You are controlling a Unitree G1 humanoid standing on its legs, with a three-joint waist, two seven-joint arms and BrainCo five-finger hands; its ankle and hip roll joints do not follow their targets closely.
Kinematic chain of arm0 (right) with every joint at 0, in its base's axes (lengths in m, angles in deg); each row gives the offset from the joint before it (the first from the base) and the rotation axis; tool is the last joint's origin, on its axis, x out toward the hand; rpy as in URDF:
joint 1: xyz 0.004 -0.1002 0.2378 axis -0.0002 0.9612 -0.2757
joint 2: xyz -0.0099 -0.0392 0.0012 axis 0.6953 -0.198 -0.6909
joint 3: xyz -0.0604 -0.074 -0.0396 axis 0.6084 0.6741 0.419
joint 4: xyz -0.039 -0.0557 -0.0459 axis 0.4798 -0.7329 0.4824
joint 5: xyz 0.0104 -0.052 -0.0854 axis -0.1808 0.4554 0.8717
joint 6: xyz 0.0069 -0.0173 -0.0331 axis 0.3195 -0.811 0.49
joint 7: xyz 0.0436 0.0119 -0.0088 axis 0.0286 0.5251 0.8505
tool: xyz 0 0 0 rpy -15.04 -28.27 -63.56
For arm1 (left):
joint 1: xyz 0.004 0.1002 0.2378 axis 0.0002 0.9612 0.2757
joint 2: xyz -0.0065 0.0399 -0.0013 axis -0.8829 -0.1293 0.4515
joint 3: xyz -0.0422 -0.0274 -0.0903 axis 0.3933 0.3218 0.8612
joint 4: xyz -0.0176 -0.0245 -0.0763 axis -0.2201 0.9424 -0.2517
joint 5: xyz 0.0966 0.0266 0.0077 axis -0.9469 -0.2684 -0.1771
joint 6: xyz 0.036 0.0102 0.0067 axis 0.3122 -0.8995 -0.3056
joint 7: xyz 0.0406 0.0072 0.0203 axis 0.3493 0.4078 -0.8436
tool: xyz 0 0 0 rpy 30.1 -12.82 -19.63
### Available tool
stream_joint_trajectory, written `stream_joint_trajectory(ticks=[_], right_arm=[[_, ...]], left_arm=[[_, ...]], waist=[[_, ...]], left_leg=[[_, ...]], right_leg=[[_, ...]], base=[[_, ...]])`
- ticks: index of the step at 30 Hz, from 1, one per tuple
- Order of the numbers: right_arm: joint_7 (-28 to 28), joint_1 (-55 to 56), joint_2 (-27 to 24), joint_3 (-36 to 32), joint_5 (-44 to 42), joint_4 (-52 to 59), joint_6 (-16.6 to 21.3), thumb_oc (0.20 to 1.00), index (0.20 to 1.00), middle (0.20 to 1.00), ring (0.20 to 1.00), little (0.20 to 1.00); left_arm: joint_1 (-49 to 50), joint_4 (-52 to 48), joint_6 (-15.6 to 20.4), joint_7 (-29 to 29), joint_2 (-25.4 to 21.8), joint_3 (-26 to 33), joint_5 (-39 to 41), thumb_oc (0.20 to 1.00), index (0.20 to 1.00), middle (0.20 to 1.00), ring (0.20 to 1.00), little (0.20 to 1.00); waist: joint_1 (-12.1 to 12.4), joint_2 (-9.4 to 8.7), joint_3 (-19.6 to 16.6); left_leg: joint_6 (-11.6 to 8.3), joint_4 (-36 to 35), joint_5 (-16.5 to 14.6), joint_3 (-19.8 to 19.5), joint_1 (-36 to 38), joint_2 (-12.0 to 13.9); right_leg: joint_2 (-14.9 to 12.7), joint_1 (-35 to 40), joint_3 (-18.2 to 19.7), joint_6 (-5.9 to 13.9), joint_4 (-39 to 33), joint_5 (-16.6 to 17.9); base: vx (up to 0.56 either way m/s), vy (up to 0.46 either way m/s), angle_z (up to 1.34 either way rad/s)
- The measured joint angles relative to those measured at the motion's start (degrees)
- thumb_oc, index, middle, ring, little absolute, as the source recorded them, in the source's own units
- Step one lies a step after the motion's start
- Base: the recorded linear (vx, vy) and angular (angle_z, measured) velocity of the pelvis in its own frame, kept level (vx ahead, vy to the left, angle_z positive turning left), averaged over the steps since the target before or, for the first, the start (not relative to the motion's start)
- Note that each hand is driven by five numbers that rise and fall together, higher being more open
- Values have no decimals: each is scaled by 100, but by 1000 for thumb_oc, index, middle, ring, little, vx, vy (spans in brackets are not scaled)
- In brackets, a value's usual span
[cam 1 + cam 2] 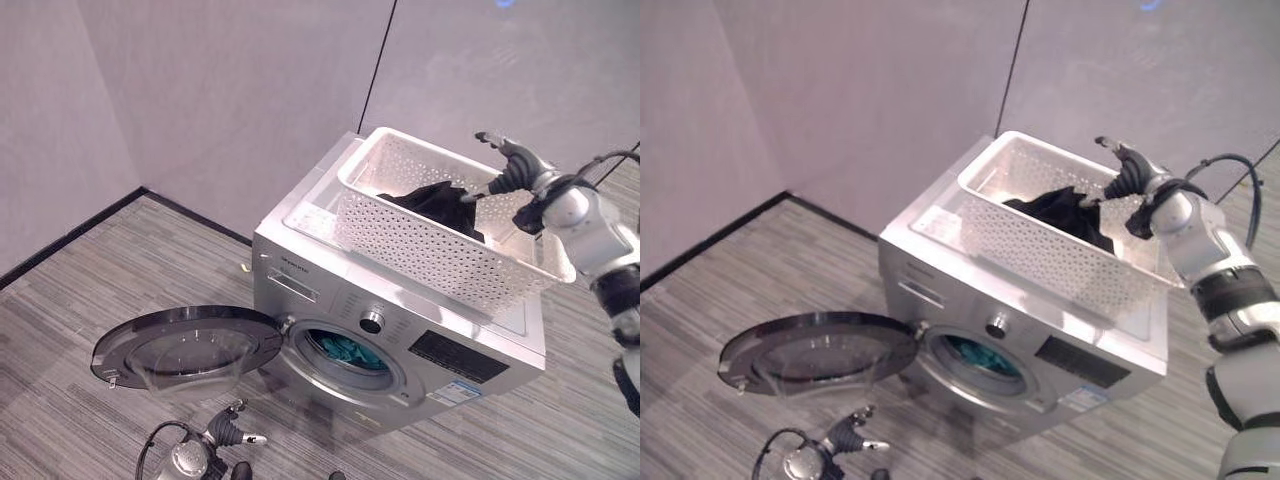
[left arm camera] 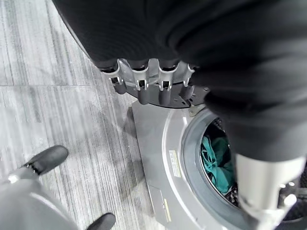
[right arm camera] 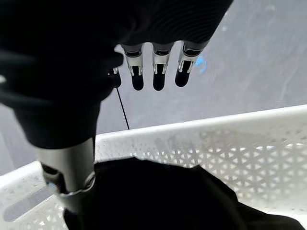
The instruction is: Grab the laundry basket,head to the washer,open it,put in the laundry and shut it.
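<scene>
Nearest to you, the left hand (image 1: 228, 430) hangs low before the silver front-loading washing machine (image 1: 330, 290), its fingers straight and relaxed, holding nothing. Just beside it, the round dark glass door (image 1: 185, 350) of the machine stands swung fully open. Inside the drum opening you see a teal crumpled cloth (image 2: 217, 160). On top of the machine sits the white perforated plastic laundry basket (image 1: 420, 240), with a black garment (image 1: 1060, 215) lying in it. At the far end of the basket your right hand (image 1: 1127, 168) hovers over the garment, fingers spread apart and straight, gripping nothing.
</scene>
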Motion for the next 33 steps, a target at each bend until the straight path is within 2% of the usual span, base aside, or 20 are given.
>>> stream_joint_trajectory(ticks=[5,10,21,24,26,27,29,30,32,33], right_arm=[[159,-288,19,334,-26,-408,-2,1000,1000,1000,1000,1000],[454,-319,13,534,-26,-477,-15,1000,1000,1000,1000,1000],[854,-482,255,1108,17,-1440,-50,1000,1000,1000,1000,1000],[1000,-550,243,1415,180,-1449,-58,1000,1000,1000,1000,1000],[1092,-583,219,1411,198,-1610,-50,1000,1000,1000,1000,1000],[1208,-702,121,1400,195,-1641,-31,1000,1000,1000,1000,1000],[1175,-815,63,1274,196,-1761,-37,1000,1000,1000,1000,1000],[1170,-857,63,1258,193,-1822,-37,1000,1000,1000,1000,1000],[1181,-1029,-53,1138,195,-1968,-29,1000,1000,1000,1000,1000],[1186,-1047,-106,1136,194,-2019,-30,1000,1000,1000,1000,1000]], left_arm=[[7,10,0,-26,-9,-3,40,1000,1000,1000,1000,1000],[5,9,-1,5,-25,-3,41,1000,1000,1000,1000,1000],[-25,23,-1,25,-48,-47,94,1000,1000,1000,1000,1000],[-14,-60,0,39,-156,-61,156,1000,1000,1000,1000,1000],[-93,-68,3,40,-228,-154,197,1000,1000,1000,1000,1000],[-167,-78,0,42,-259,-203,213,1000,1000,1000,1000,1000],[-144,-76,1,39,-290,-287,237,1000,1000,1000,1000,1000],[-189,-77,1,38,-270,-285,253,1000,1000,1000,1000,1000],[-248,-53,2,20,-232,-435,262,1000,1000,1000,1000,1000],[-301,-54,2,18,-226,-493,263,1000,1000,1000,1000,1000]], waist=[[124,-19,6],[152,-72,33],[240,-157,95],[404,-168,229],[523,16,480],[499,2,525],[561,94,596],[554,51,630],[607,190,759],[598,205,772]], left_leg=[[-79,20,56,-176,-214,46],[-124,21,86,-327,-290,80],[-243,22,164,-627,-617,234],[-362,24,243,-706,-768,330],[-457,25,332,-924,-997,363],[-459,25,340,-982,-1038,388],[-504,25,387,-1003,-1176,402],[-511,25,397,-1015,-1186,431],[-526,25,441,-1079,-1354,434],[-543,25,460,-1136,-1382,430]], right_leg=[[62,-114,-182,-52,4,-17],[110,-120,-319,-87,47,-31],[294,-285,-618,-210,2,-65],[412,-393,-677,-272,1,-67],[496,-520,-864,-304,36,-63],[507,-533,-928,-319,25,-54],[551,-664,-939,-346,47,-33],[556,-676,-950,-366,47,-18],[593,-809,-987,-396,14,4],[597,-813,-1046,-396,18,3]], base=[[20,-52,16],[37,-49,17],[17,-74,13],[-11,-101,17],[-81,-109,38],[-54,-33,19],[-55,-32,8],[-62,-32,1],[-42,-22,10],[-32,-19,18]])
